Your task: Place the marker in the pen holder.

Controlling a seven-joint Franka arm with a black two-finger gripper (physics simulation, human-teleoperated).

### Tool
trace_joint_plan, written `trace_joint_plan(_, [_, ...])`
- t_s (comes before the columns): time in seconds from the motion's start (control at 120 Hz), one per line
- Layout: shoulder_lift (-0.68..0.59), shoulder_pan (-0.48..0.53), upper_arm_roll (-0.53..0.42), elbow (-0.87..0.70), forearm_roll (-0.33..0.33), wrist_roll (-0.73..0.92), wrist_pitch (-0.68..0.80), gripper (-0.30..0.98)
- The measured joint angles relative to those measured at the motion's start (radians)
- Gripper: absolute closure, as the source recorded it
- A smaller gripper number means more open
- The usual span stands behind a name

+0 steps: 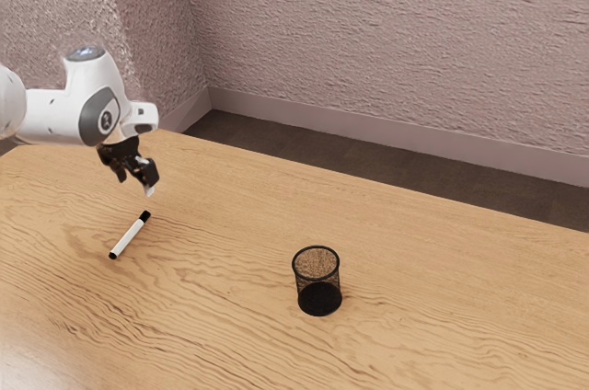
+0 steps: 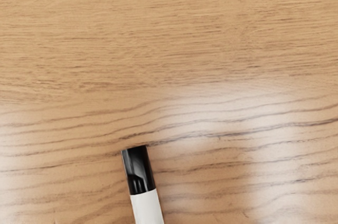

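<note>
The arm is wearing a smooth white shell with rounded links. A dark grey oval cover is carrying a small round marking, and a grey disc is topping the upright rounded housing. Below, the angular gripper is showing black, with one fingertip ending pale.

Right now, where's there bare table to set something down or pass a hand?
Bare: the table between the marker and the pen holder, and from the pen holder to the exterior view's right edge. Tightest: by the marker's black cap, with the tool hovering near.
</note>
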Motion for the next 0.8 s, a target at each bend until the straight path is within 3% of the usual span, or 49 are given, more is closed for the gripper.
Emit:
trace_joint_plan(0.15, [0.097, 0.019, 0.0, 0.05, -0.005, -0.048, 0.006, 0.22])
trace_joint_plan(0.358, [0.192, 0.034, -0.002, 0.089, -0.008, -0.105, 0.009, 0.29])
trace_joint_plan(0.8, [0.264, 0.036, -0.002, 0.134, -0.007, -0.186, 0.011, 0.48])
